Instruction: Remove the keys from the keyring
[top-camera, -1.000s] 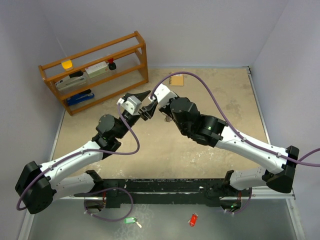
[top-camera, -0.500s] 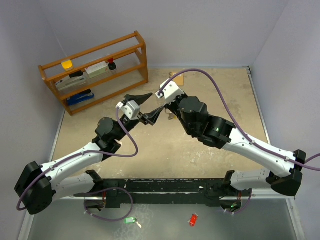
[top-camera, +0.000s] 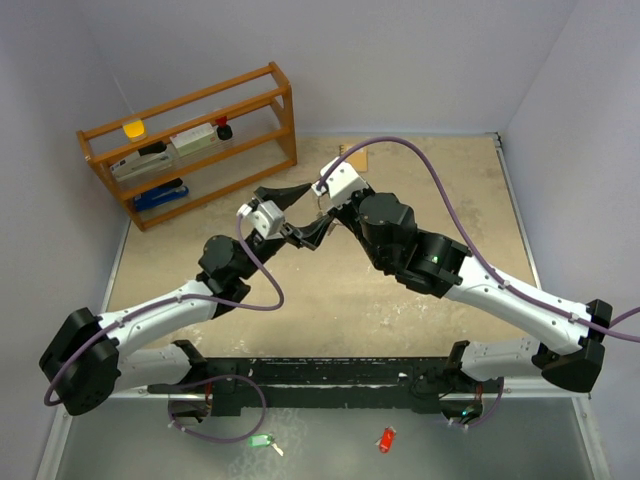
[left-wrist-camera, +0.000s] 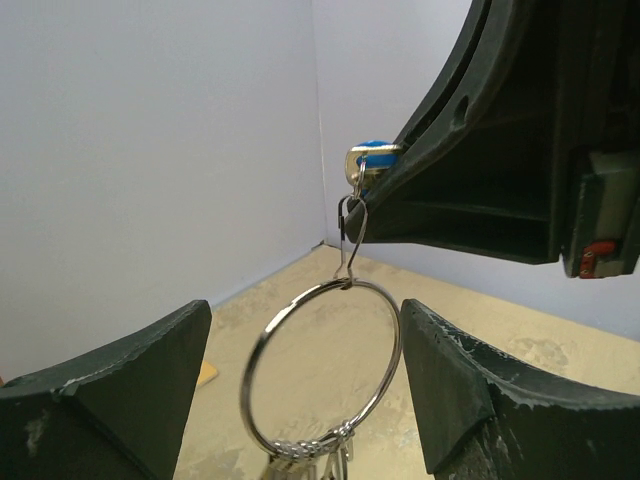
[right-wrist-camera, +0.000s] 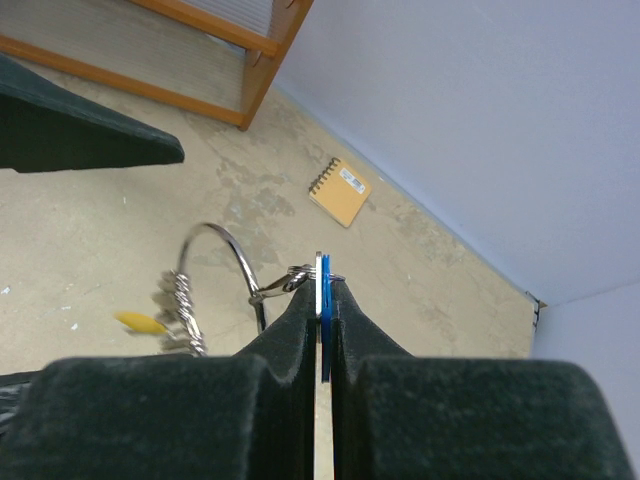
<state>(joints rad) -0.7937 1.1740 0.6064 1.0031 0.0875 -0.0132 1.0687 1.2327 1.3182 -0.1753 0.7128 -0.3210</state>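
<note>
My right gripper (right-wrist-camera: 322, 285) is shut on the flat blue-tagged key (right-wrist-camera: 324, 272), held edge-up between its pads. A small clip on that key carries the silver keyring (right-wrist-camera: 236, 244), which hangs free in the air. A bunch of tiny silver keys (right-wrist-camera: 180, 300) and a yellow tag (right-wrist-camera: 140, 322) sit low on the ring. My left gripper (left-wrist-camera: 305, 320) is open, one finger on each side of the keyring (left-wrist-camera: 300, 447) without touching it. The blue key (left-wrist-camera: 372, 152) shows above, at the right gripper's tip. From above, both grippers (top-camera: 300, 213) meet mid-table.
A wooden rack (top-camera: 190, 140) with small items stands at the back left. A tan spiral notebook (top-camera: 352, 160) lies near the back wall. A green tag (top-camera: 261, 440) and a red tag (top-camera: 386, 439) lie on the ledge in front of the arm bases.
My left gripper's jaws have spread apart, and it now stands open around the hanging ring. The right gripper has lifted slightly back and right, still clamped on the blue key.
</note>
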